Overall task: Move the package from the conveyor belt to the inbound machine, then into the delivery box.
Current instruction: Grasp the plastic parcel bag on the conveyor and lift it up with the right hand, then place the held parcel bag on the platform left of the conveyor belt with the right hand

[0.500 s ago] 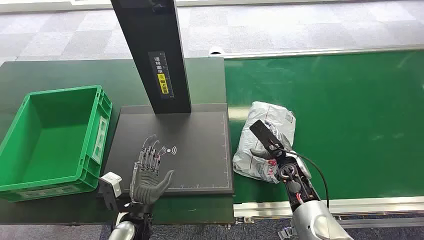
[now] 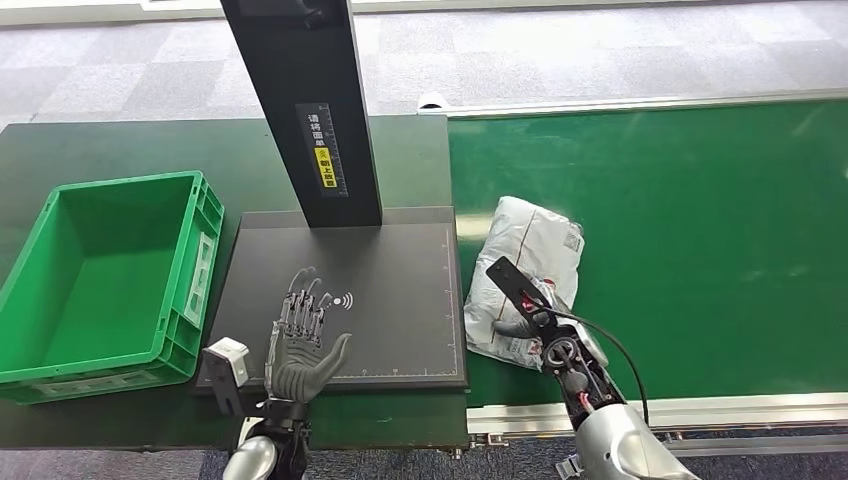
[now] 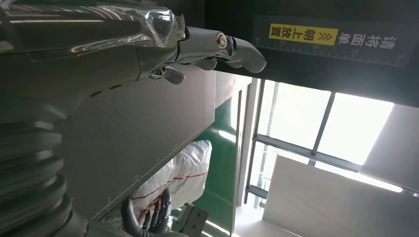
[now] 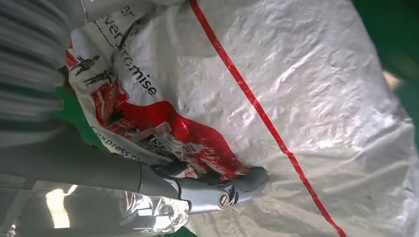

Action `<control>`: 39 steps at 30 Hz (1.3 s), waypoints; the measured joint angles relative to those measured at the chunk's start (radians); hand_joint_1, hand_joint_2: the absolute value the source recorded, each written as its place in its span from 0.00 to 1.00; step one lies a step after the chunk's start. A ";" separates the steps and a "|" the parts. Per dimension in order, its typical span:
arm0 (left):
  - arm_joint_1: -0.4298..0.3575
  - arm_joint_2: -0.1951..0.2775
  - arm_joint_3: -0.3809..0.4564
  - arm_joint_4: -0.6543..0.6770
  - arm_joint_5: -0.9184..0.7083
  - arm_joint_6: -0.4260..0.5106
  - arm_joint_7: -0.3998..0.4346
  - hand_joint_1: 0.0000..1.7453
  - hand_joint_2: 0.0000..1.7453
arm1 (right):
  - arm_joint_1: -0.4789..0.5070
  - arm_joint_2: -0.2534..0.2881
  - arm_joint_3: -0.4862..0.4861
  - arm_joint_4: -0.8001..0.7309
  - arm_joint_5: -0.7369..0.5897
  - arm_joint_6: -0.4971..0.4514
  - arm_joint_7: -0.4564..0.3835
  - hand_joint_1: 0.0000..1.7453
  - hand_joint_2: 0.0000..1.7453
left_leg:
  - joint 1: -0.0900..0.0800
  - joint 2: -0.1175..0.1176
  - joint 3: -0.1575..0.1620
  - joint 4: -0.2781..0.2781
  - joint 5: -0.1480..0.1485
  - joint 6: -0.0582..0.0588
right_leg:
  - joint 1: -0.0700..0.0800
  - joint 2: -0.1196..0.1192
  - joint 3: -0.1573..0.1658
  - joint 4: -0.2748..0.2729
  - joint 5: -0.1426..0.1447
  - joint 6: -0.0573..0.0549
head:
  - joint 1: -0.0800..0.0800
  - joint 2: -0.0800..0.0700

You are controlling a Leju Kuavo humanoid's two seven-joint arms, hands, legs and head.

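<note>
Hands first: the left hand point(image 2: 298, 345) hovers over the near edge of the black scanner plate point(image 2: 400, 290), fingers spread and holding nothing. The right hand point(image 2: 535, 318) presses down on the near end of the white plastic package point(image 2: 530, 250), thumb pressed into its crumpled skin. That package lies on the green conveyor belt point(image 2: 700, 230), just beside the plate's right edge. Farther left sits the green box point(image 2: 195, 260), and the scanner's black post point(image 2: 310, 110) rises at the plate's far edge.

left hand point(image 2: 298, 345): palm up, fingers spread, holding nothing | right hand point(image 2: 528, 312): open, pressing down on the package
</note>
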 joint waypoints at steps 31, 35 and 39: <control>0.041 0.008 0.005 -0.025 -0.007 0.046 -0.029 0.00 1.00 | 0.095 0.030 0.086 -0.443 0.079 -0.368 -0.182 1.00 1.00 | 0.000 0.000 0.000 0.000 0.000 0.000 | 0.000 0.000 0.001 0.000 -0.001 0.001 | 0.000 0.000; 0.054 0.010 0.026 -0.050 -0.029 0.060 -0.046 0.00 1.00 | 0.159 0.031 0.143 -0.676 0.035 -0.313 -0.191 1.00 1.00 | 0.000 0.000 0.000 0.000 0.000 0.000 | 0.000 0.000 0.001 0.000 -0.001 0.001 | 0.000 0.000; 0.047 0.019 0.067 -0.072 -0.081 0.075 -0.062 0.00 1.00 | 0.190 0.032 0.212 -0.762 -0.069 -0.148 -0.215 1.00 1.00 | 0.000 0.001 0.001 -0.001 0.000 0.000 | 0.000 0.001 0.001 0.000 -0.001 0.001 | 0.000 0.000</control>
